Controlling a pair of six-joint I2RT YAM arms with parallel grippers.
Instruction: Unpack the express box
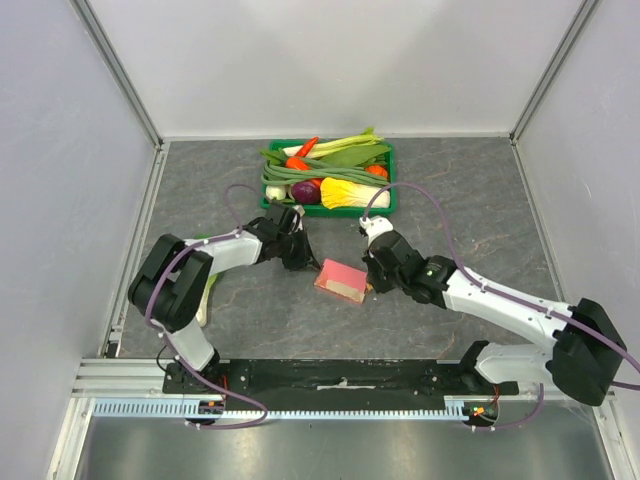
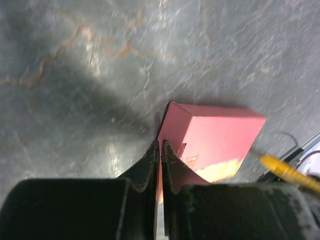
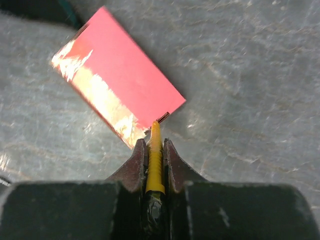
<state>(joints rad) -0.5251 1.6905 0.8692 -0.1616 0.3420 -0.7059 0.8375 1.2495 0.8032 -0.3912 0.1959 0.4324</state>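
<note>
Top external view: express box lies flat on the dark stone-patterned table, mid-way between the two arms, set at a slant; green crate of vegetables sits behind it, well apart

Left gripper: jaws drawn together, only a sliver of gap; tips butt against the box's near end by a corner; whether a thin flap is nipped between them, cannot tell

Right gripper: clamped on a thin yellow tool, which pokes out past the fingertips; its dark tip meets the box at the lower corner, beside a shiny strip that looks like tape

Judgement: step in hand looks like breaking the seal, with the left arm bracing and the right arm working the tool; box is shut, nothing out of it yet

Risks from here:
- box is light and thin and nothing pins it from above; a push from the tool could slide or spin it away from the left fingers
- tip sits right at the corner; a small drift and it skids off onto the table, missing the seam
- tool is slim; side load might twist it in the jaws
- too steep a dig could gouge the card, not the tape
</note>
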